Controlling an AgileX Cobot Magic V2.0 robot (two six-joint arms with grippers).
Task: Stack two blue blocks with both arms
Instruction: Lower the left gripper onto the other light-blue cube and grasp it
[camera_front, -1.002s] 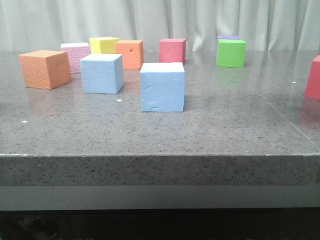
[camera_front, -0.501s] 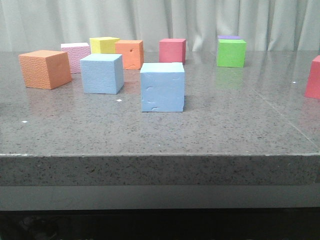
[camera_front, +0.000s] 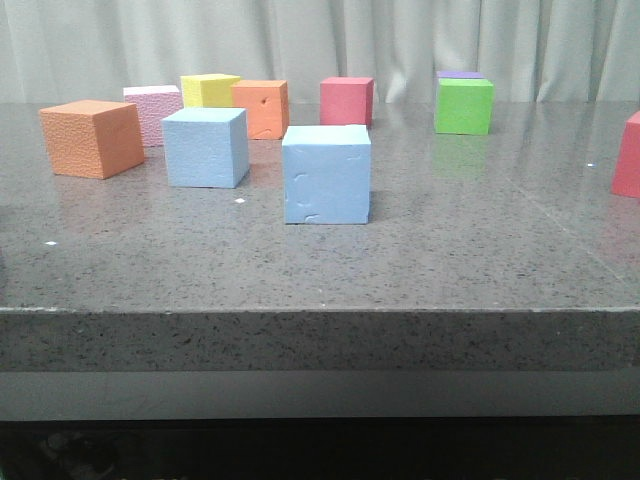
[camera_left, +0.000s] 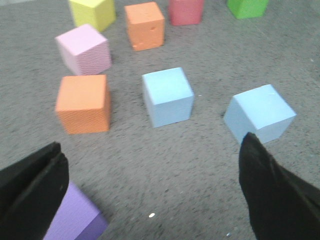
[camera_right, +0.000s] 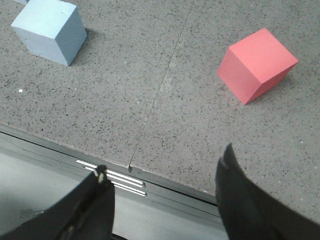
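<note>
Nothing of the stacking is judged done: on the speckled grey stone table, two light sky-blue foam cubes are seen standing apart, the nearer blue cube at centre frame and the farther blue cube to its upper left, neither lifted nor touched. In the left wrist view, the black left gripper is shown spread wide and empty at the bottom, with both cubes above it, the nearer one just beside the right-hand finger. The black right gripper is likewise spread and empty over the table edge, with one blue cube well apart at upper left.
</note>
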